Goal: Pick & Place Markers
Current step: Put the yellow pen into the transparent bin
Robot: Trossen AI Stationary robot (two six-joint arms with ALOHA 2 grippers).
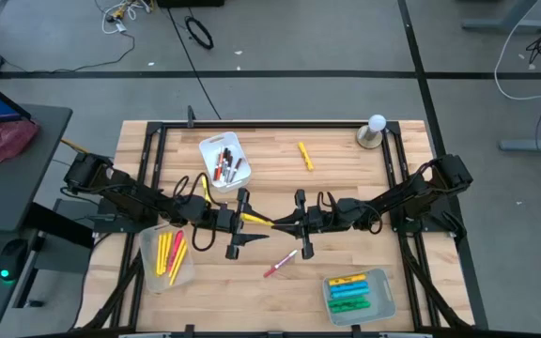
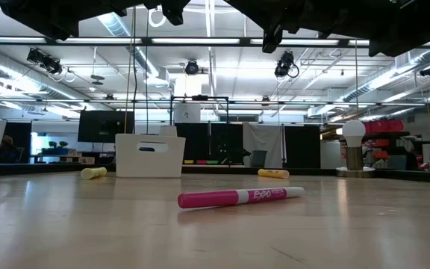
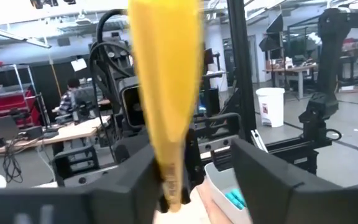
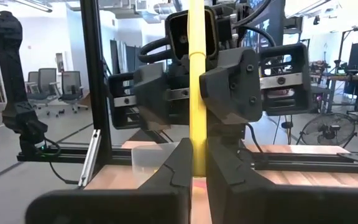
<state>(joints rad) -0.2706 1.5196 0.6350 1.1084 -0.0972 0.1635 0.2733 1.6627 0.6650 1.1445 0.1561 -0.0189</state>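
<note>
While both arms meet above the middle of the wooden table (image 1: 252, 282), a yellow marker (image 1: 261, 220) spans the gap between them, held level in the air. The right gripper (image 1: 298, 223) reaches in from the right with its jaws shut tight on one end of that marker. The left gripper (image 1: 239, 223) reaches in from the left; its fingers (image 3: 129, 186) flank the other end with some gap, and whether they touch it cannot be told.

Open tabletop lies in front of the grippers, broken only by a pink marker (image 2: 239, 196) lying flat just below them. A second yellow marker (image 1: 304, 156) lies alone toward the far edge. A white tray (image 1: 226, 160) of slim markers sits far left of centre; a clear tray (image 1: 166, 258) with yellow and red markers sits near the left edge; another tray (image 1: 358, 294) with yellow, blue and green markers sits at the near right corner. A lamp (image 1: 374, 131) stands at the far right corner.
</note>
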